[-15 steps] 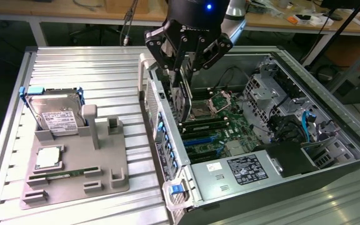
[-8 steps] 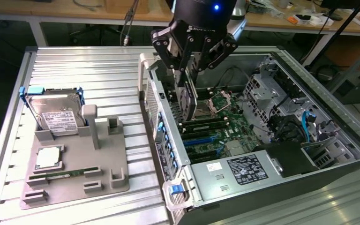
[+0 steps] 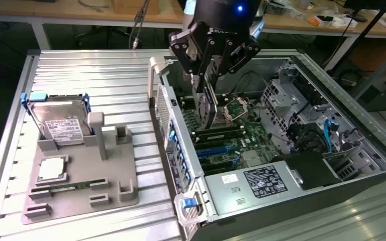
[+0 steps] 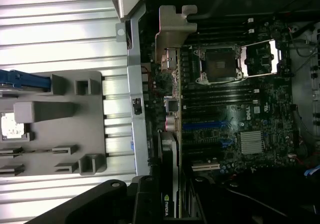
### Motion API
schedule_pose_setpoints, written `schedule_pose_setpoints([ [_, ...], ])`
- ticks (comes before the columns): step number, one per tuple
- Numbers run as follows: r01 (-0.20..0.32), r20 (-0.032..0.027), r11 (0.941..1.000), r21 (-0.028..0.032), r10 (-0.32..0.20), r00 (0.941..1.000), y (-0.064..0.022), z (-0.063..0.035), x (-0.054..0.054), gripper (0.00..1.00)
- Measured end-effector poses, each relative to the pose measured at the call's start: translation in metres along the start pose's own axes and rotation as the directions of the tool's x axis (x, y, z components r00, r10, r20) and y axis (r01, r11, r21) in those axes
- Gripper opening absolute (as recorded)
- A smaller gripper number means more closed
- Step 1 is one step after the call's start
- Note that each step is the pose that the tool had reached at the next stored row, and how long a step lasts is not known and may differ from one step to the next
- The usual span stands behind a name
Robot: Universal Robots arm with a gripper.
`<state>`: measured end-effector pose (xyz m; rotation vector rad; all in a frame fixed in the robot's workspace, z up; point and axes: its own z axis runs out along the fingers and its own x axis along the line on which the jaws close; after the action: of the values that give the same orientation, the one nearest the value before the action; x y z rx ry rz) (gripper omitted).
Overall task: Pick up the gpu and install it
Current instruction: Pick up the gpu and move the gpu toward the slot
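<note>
pincer (image 3: 208, 75) grips gpu (image 3: 208, 108) | over motherboard (image 3: 241, 136) — case wall (image 3: 168, 120) just beside

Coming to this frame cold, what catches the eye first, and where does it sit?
First is the black gripper at the top of the exterior view. It is shut on the gpu, which hangs on edge over the motherboard inside the open computer case. Next, on the exterior view's left, is the grey tray with a hard drive standing in it.
</note>
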<state>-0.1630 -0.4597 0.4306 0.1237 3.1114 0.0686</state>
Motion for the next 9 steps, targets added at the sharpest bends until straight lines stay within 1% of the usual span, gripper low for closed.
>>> schedule_pose_setpoints([
  [9, 0.000, 0.0000, 1.0000, 0.0000, 0.000, 1.0000, 0.0009, 0.0003, -0.012, 0.27],
])
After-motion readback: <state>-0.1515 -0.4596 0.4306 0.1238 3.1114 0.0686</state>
